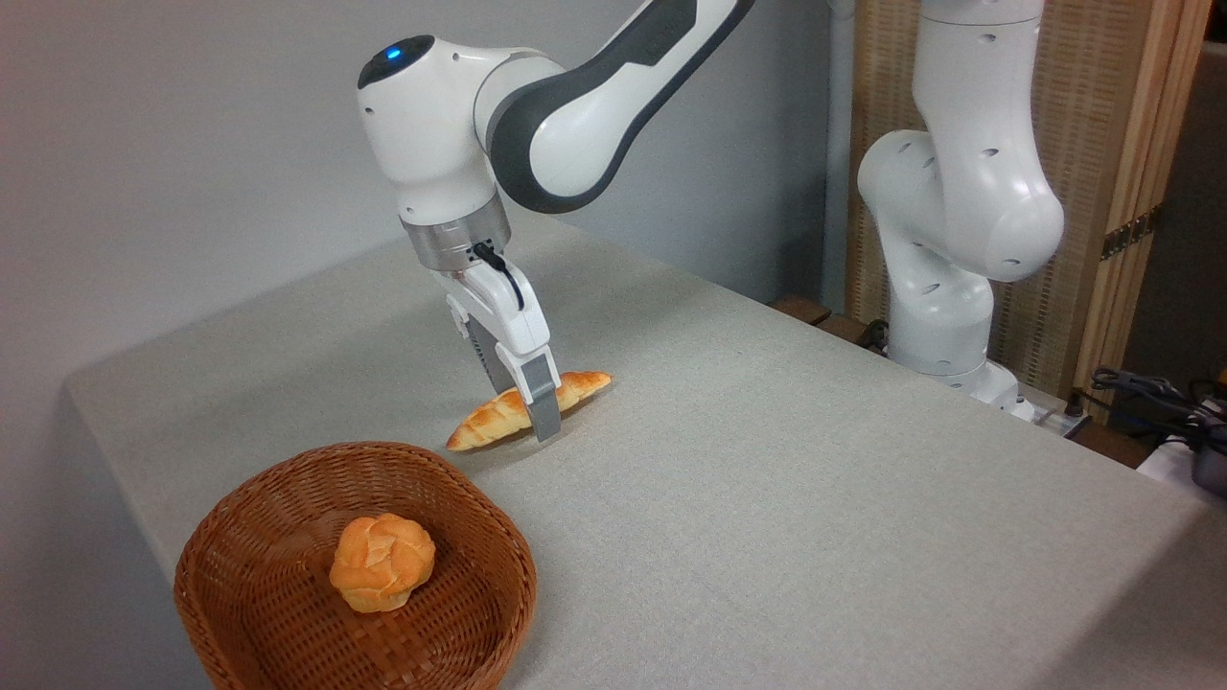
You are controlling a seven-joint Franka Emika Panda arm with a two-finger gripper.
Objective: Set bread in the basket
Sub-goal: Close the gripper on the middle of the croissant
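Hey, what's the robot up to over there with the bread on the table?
The arm's gripper is down on the long braided loaf, its fingers straddling the middle of it on the grey table. The loaf looks tipped onto its edge, between the open fingers. The wicker basket sits near the front left corner, with a small round bun already in it. The loaf is not in the basket yet.

One braided loaf (498,414), one round bun (381,561), one wicker basket (249,537), one robot arm (575,105).
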